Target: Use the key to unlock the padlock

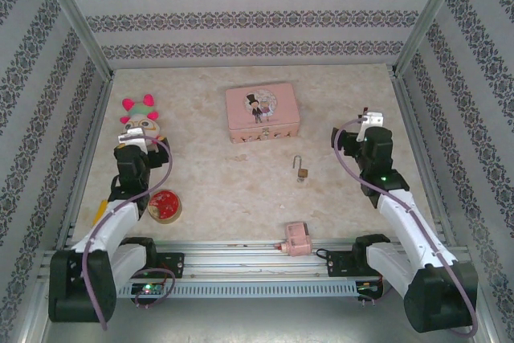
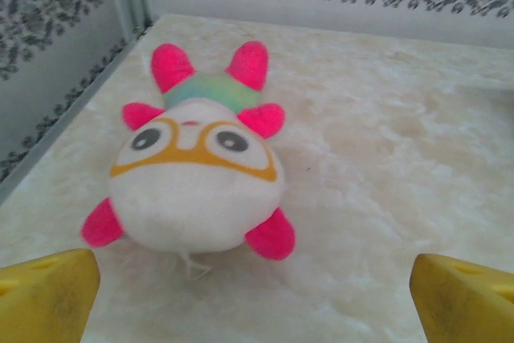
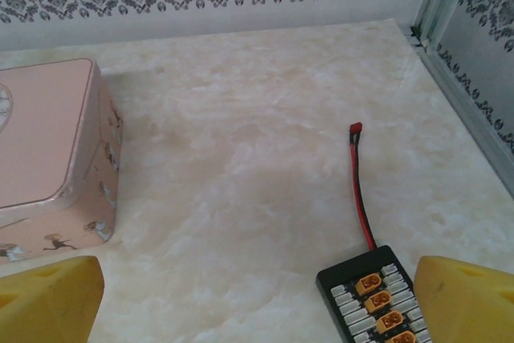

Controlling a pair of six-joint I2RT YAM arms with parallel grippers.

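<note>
The tiny brass padlock point(image 1: 301, 171) with its thin silver shackle lies on the marble table, right of centre and in front of the pink tin box point(image 1: 263, 113). I cannot make out a key anywhere. My left gripper point(image 1: 133, 139) is far to the padlock's left, just short of a plush toy point(image 2: 197, 166); its yellow fingers point(image 2: 48, 295) stand wide apart with nothing between them. My right gripper point(image 1: 371, 121) is up and to the right of the padlock. Here too the fingers point(image 3: 466, 299) are spread wide, near a black connector board, and they hold nothing.
A round red and tan object point(image 1: 166, 204) lies by the left arm. A small pink block point(image 1: 295, 238) sits at the near edge. A black connector board point(image 3: 373, 295) with a red wire point(image 3: 361, 190) lies just ahead of the right gripper. Patterned walls enclose the table.
</note>
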